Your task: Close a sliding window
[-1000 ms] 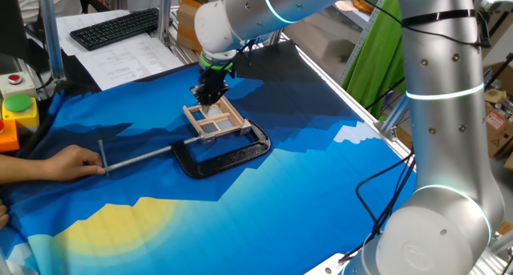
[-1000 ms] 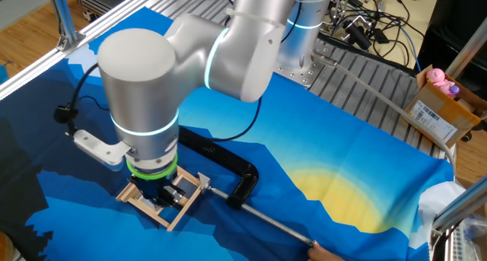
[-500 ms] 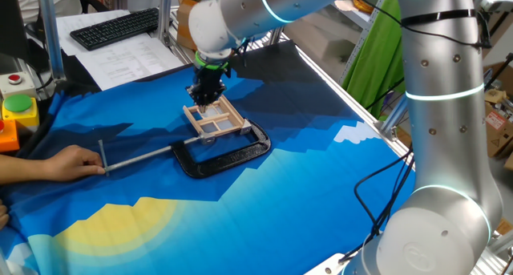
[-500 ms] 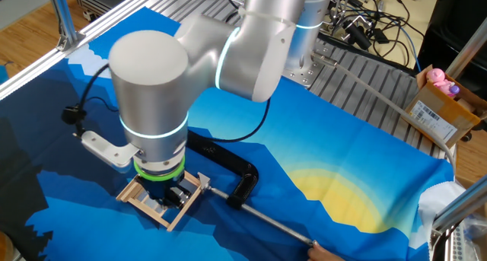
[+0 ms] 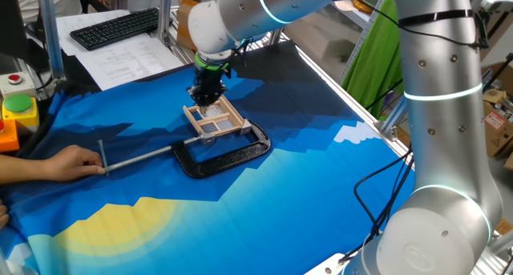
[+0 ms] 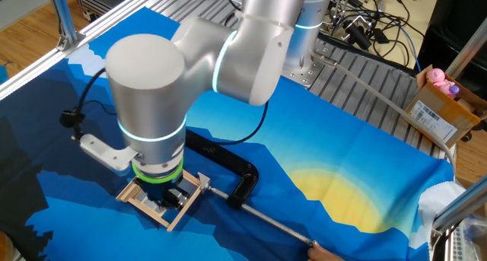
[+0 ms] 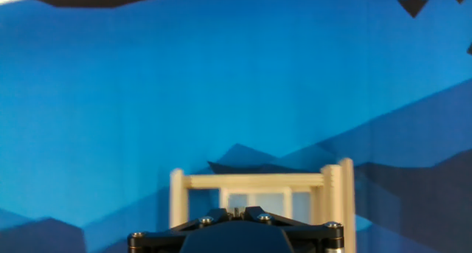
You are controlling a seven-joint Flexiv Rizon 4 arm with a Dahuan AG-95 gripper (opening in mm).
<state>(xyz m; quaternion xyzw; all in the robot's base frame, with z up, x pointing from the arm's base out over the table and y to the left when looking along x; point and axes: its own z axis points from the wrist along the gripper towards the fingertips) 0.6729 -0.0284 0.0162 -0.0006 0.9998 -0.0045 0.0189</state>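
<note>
Light tan wood fills the bottom of the hand view: the sliding window (image 7: pixel 258 190) lies flat on the blue-clothed surface (image 5: pixel 321 187), its near edge pinned by the black C-clamp (image 5: pixel 224 156), whose rod a person's hand (image 5: pixel 60 163) steadies. The hand (image 5: pixel 207 97) sits low over the window's far end, fingers apparently drawn together; whether they hold anything I cannot tell. The sash seems mid-push; next likely calls for a steady slide along the frame's track.
</note>
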